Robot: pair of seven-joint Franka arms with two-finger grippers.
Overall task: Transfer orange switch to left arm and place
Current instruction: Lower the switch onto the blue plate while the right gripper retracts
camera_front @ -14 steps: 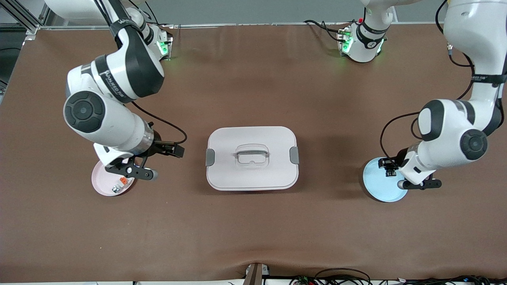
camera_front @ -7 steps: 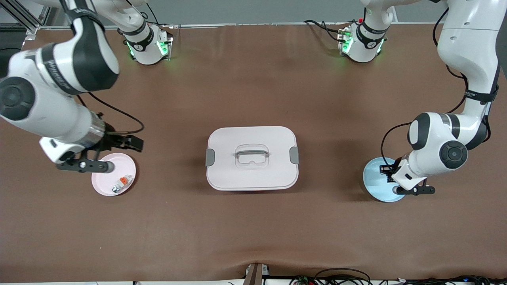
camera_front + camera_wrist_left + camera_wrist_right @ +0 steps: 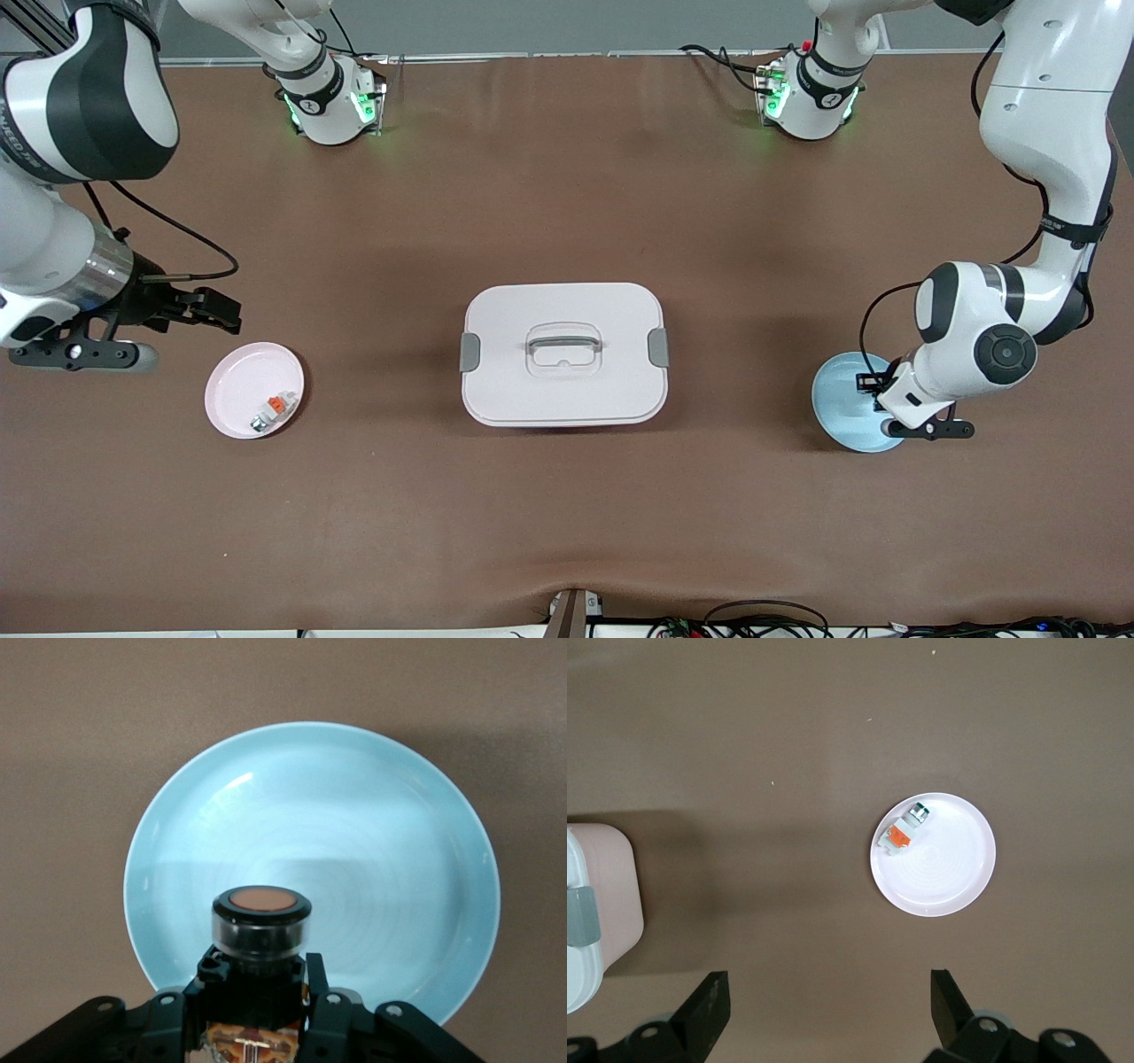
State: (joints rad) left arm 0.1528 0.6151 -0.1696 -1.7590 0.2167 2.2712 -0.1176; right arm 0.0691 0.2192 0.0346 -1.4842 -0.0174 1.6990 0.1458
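The orange switch [image 3: 261,921], a black stubby cylinder with a round orange face, sits between the fingers of my left gripper [image 3: 261,970]. That gripper [image 3: 875,390] is shut on it, low over the blue plate [image 3: 837,403], toward the left arm's end of the table. I cannot tell whether the switch touches the plate [image 3: 354,833]. My right gripper [image 3: 828,992] is open and empty. It hangs high [image 3: 84,344] over the table at the right arm's end, beside the pink plate [image 3: 239,377]. The white box [image 3: 563,354] stands in the middle between the plates.
A small white-and-grey piece with an orange tab [image 3: 270,412] lies in the pink plate [image 3: 948,868]; it also shows in the right wrist view [image 3: 905,826]. A corner of the box [image 3: 594,912] shows there too. Bare brown table surrounds the box.
My right gripper has risen and moved off the pink plate toward the right arm's end of the table. My left gripper has shifted slightly over the blue plate, still holding the switch.
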